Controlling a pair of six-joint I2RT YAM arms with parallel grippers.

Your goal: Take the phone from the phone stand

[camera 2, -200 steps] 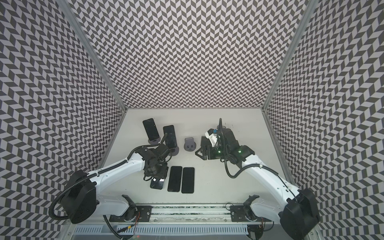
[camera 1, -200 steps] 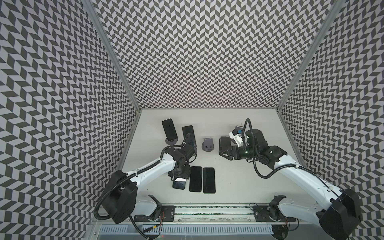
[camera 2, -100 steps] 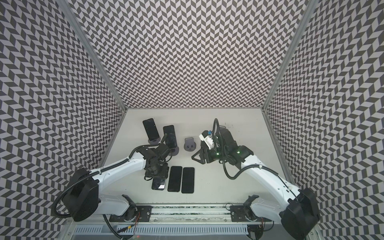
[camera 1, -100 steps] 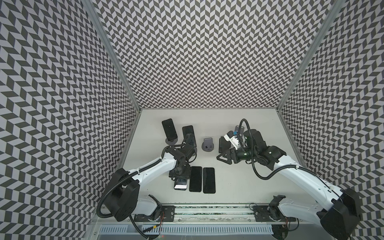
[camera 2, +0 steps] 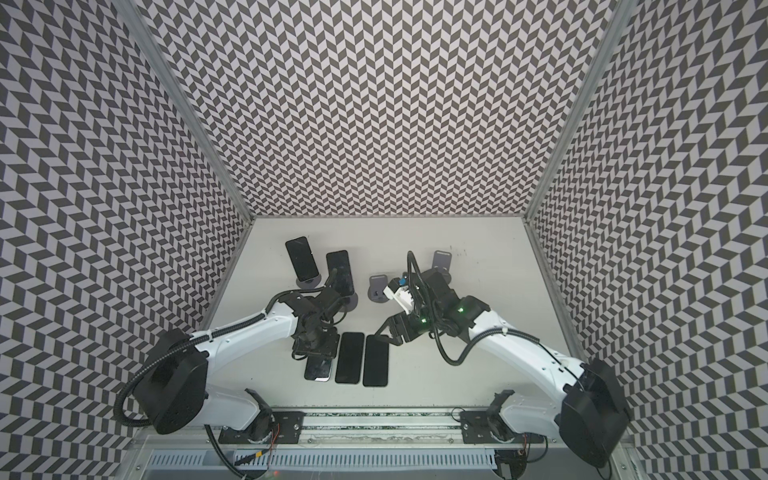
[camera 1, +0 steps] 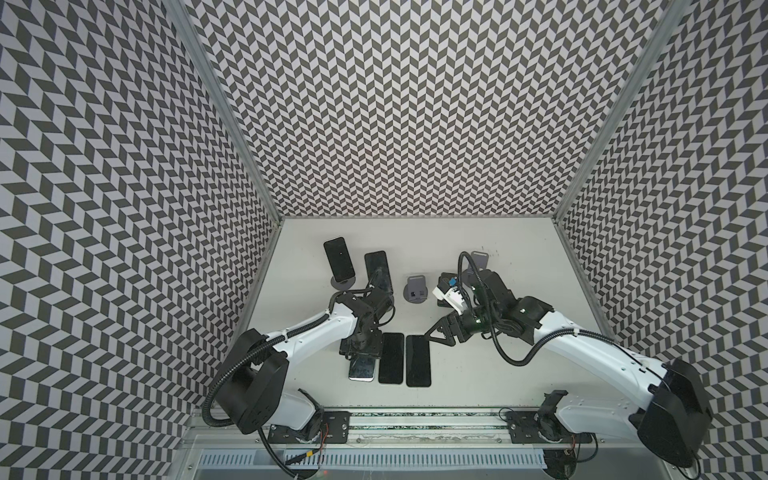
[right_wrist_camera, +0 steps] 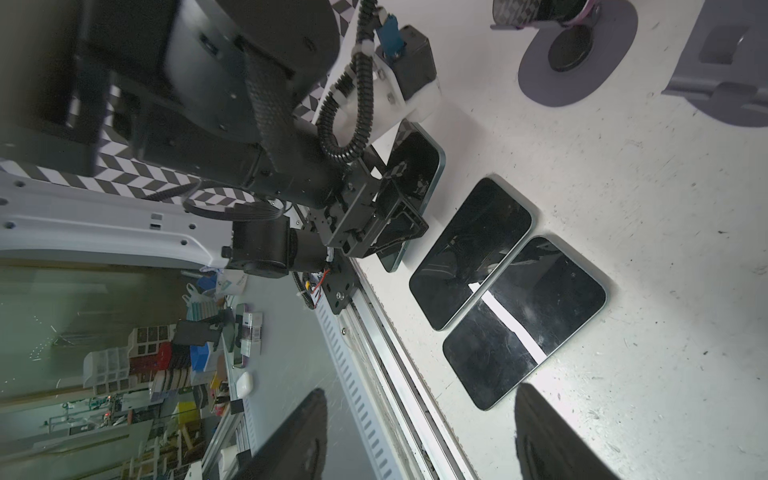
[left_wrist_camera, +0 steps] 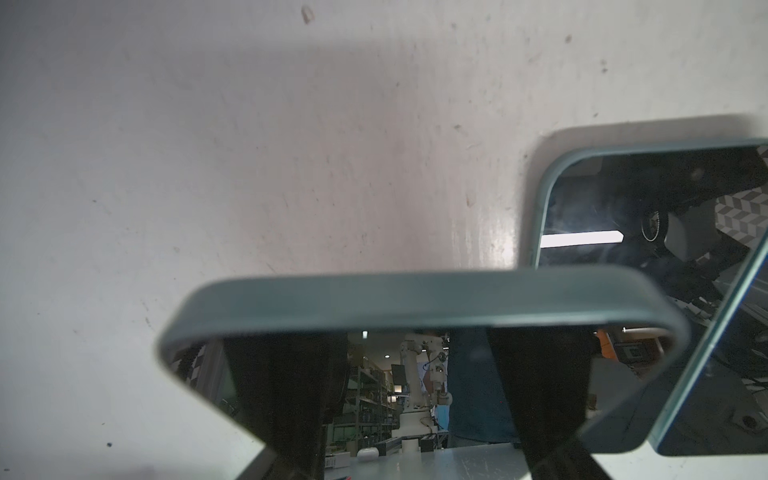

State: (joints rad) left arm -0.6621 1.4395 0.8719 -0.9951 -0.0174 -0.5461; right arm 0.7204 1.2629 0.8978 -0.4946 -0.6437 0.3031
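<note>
Two dark phones stand on phone stands at the back left, one [camera 1: 338,259] farther back than its neighbour [camera 1: 378,272]. My left gripper [camera 1: 360,348] is shut across the width of a third phone [camera 1: 363,368] with a teal rim [left_wrist_camera: 415,299], low over the table beside two phones lying flat. Whether it touches the table I cannot tell. My right gripper [camera 1: 436,337] is open, its fingers [right_wrist_camera: 540,436] wide apart with nothing between them, at the far end of the right flat phone [camera 1: 417,359].
The middle flat phone [camera 1: 391,357] lies against the right one. Two empty grey stands are at the back, one [camera 1: 415,289] central and one [camera 1: 478,262] behind the right arm. A metal rail [camera 1: 415,415] edges the white table [camera 1: 498,365] in front. Patterned walls enclose three sides.
The right gripper has swung from beside the central empty stand toward the front, to the far end of the flat phones. The left gripper and its phone have shifted only slightly.
</note>
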